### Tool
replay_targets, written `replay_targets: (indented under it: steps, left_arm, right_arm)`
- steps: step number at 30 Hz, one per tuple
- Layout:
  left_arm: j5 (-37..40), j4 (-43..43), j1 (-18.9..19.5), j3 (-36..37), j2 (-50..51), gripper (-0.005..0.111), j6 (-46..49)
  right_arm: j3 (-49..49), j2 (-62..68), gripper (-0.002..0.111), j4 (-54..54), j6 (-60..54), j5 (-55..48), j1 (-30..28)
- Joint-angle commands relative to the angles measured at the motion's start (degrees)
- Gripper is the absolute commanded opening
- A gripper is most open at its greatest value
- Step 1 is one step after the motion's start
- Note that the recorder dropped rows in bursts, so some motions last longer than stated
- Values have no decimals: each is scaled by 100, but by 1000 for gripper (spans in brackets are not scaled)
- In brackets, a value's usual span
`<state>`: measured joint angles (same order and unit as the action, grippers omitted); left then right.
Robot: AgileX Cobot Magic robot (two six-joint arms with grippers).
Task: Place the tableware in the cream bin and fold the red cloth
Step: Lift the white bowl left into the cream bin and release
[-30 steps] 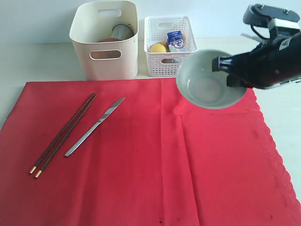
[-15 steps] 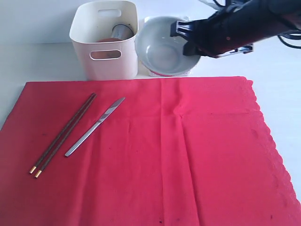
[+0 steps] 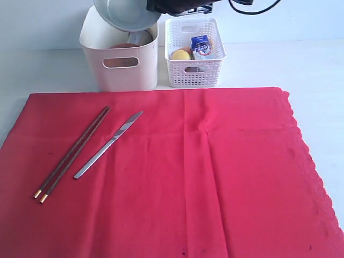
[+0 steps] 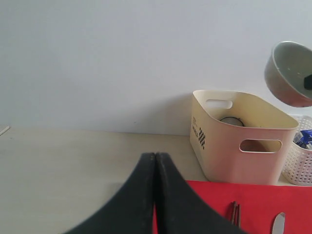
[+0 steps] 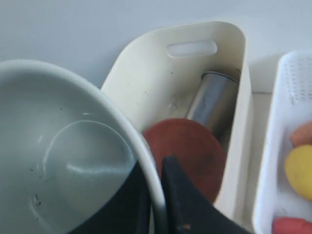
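Nearest: bright red scalloped cloth [image 3: 177, 172] flat on worktop [image 3: 43, 70]; dark brown gold-tipped chopsticks [image 3: 72, 153], silver table knife [image 3: 107, 144] side by side on it. Left end effector [image 4: 155, 161] pressed together, empty. Beyond: tall cream plastic bin [image 3: 121, 72] holds steel cup [image 5: 214, 105], round brown plate [image 5: 187, 151]. Right end effector [image 5: 156, 170] clamped on rim of pale green-white bowl [image 3: 124, 13], tilted above bin.

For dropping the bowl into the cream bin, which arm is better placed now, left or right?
Right: the right end effector grips the bowl by the rim, above the cream bin. The left end effector is shut, empty, and away from the bin.
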<state>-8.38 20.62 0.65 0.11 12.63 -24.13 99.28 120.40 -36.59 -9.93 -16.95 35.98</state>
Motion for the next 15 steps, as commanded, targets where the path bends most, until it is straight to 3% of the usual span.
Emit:
replay_targets:
  steps: [1,7,15]
  left_arm:
    - [6,-5,14,-11,-22,1,-13]
    - [6,-5,14,-11,-22,1,-13]
    - [6,-5,14,-11,-22,1,-13]
  right_arm:
    - [863,622,0,-94,58,104,64]
    - [1526,1316,1,-94,104,148,135]
    - [1782,1626,29,-94,114,293,135]
